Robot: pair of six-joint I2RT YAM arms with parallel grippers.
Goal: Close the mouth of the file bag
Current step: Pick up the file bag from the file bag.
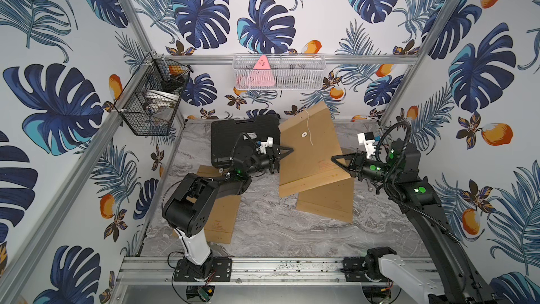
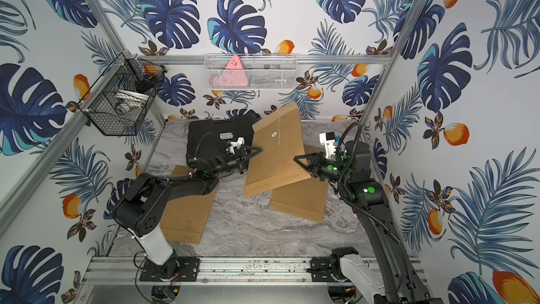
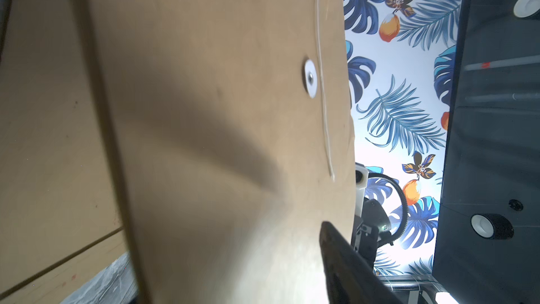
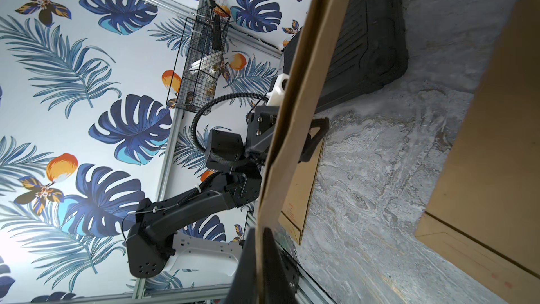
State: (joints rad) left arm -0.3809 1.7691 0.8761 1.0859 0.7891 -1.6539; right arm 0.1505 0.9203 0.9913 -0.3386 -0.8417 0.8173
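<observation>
Right pincer (image 1: 333,159) is clamped on the file bag (image 1: 306,168); left pincer (image 1: 290,150) opposite it, grip unclear. Hold firm; fold the flap (image 1: 317,112) beyond both.

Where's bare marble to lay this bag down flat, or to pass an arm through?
Best: front-centre marble, bordered by the left flat bag, right flat bag and front rail. Smaller strip at back right, beside the file bag. Crowded: back left, black case.

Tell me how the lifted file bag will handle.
Probably floppy: the file bag bows while pinched at one edge by the right end effector. Likely light, held by that thin pinch. Its loose string may swing.
</observation>
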